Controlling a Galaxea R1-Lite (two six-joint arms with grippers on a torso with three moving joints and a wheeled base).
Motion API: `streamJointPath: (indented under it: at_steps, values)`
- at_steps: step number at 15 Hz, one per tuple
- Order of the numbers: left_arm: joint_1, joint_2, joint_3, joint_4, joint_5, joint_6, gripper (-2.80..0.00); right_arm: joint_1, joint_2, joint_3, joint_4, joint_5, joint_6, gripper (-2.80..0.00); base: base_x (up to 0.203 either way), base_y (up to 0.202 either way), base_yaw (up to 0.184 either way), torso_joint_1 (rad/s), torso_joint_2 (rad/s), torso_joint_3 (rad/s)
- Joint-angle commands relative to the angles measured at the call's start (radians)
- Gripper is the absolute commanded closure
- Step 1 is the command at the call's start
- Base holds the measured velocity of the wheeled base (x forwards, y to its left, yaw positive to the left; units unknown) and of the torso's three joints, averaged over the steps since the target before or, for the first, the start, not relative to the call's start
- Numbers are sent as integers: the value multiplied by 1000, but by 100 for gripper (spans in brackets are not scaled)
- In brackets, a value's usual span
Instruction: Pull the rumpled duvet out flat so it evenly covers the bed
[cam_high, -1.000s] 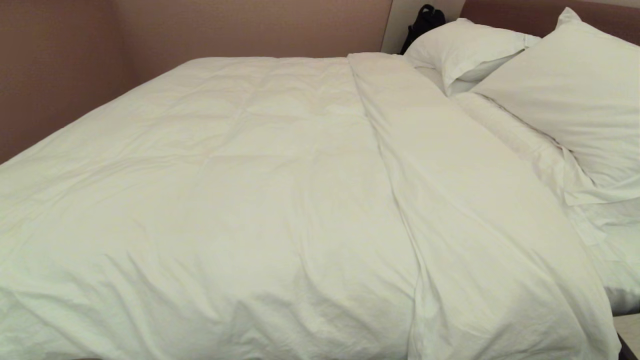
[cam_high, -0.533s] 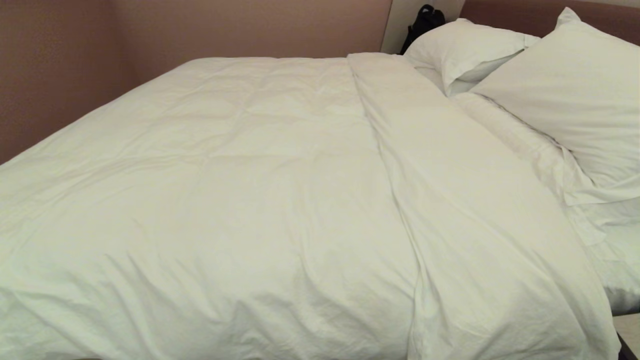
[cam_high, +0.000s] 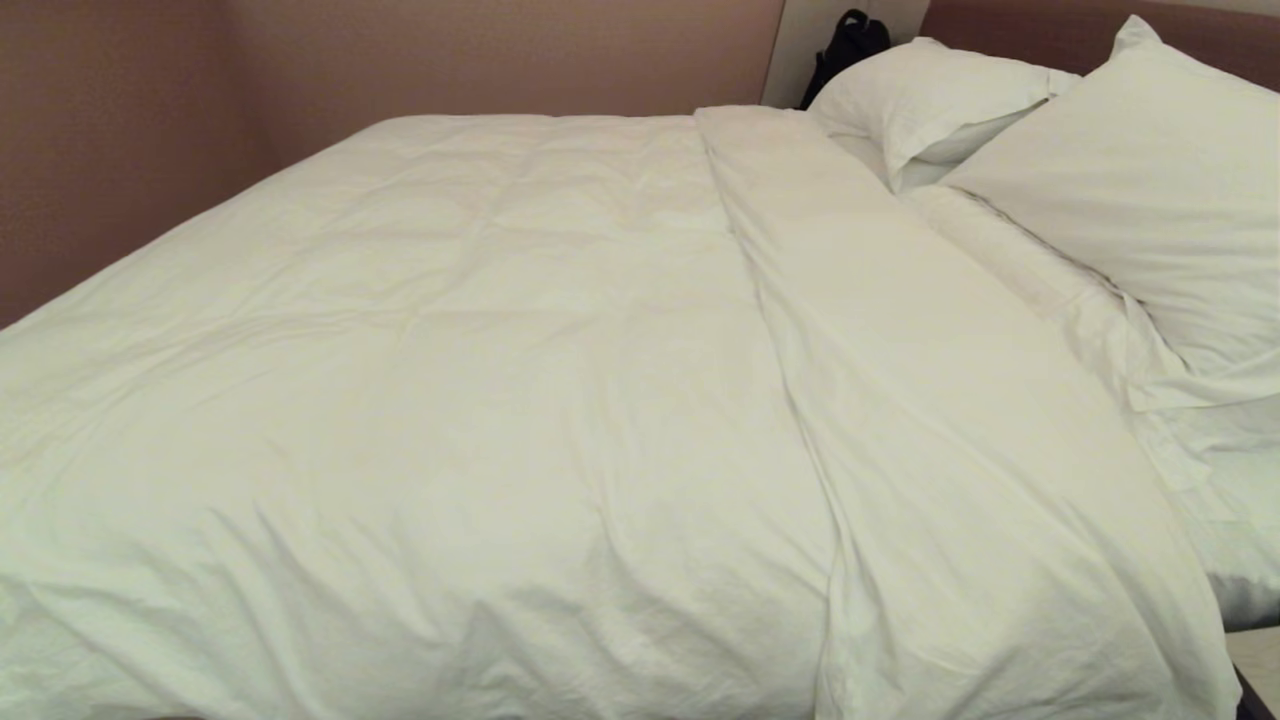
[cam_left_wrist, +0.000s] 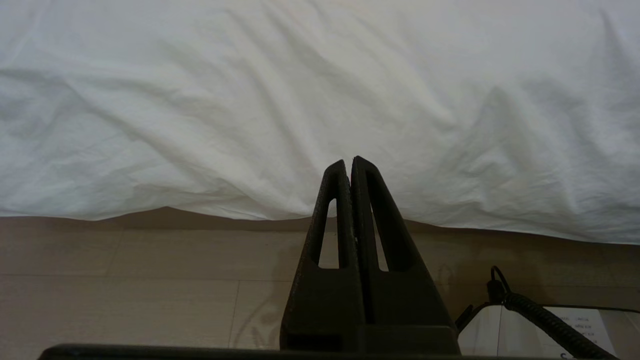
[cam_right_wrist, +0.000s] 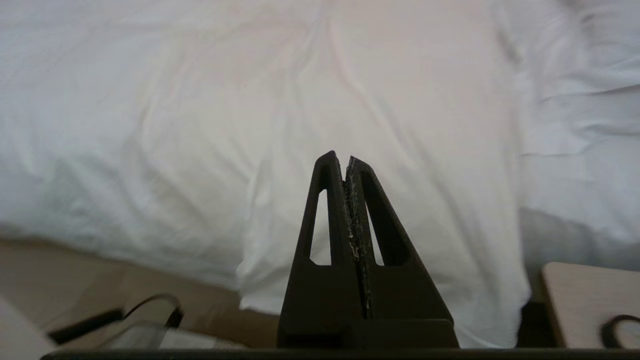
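While the thick, puffy white duvet (cam_high: 520, 400) is lying spread over the low double bed (cam_high: 1245, 590), both tools are being held pressed together, empty, off its near edge: left tool (cam_left_wrist: 348, 161), right tool (cam_right_wrist: 343, 156). Seemingly little is remaining; any leftover fold should be pulled gently outward.

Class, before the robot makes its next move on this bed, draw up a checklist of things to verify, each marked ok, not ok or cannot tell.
1. Duvet reaches both far and near bed edges: ok.
2. Duvet lies flat: not ok; a folded-over band runs beside the pillows.
3. Left tool empty: ok, shut, pointing at the duvet's hanging edge above the floor.
4. Right tool empty: ok, shut, aimed at the folded band.
5. Duvet's overhang at the foot end: cannot tell.
6. Nightstand clear of the right tool: ok.
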Motion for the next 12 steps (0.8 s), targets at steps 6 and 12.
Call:
streamJointPath:
  at_steps: [6,12]
  values:
    - [0,0,0,1,0,-1,0,-1,-61,310,-254,-168,-81,0,0,0,0,0,0,0]
    - [0,0,0,1,0,-1,0,0,-61,423,-321,-163,-111,0,0,0,0,0,0,0]
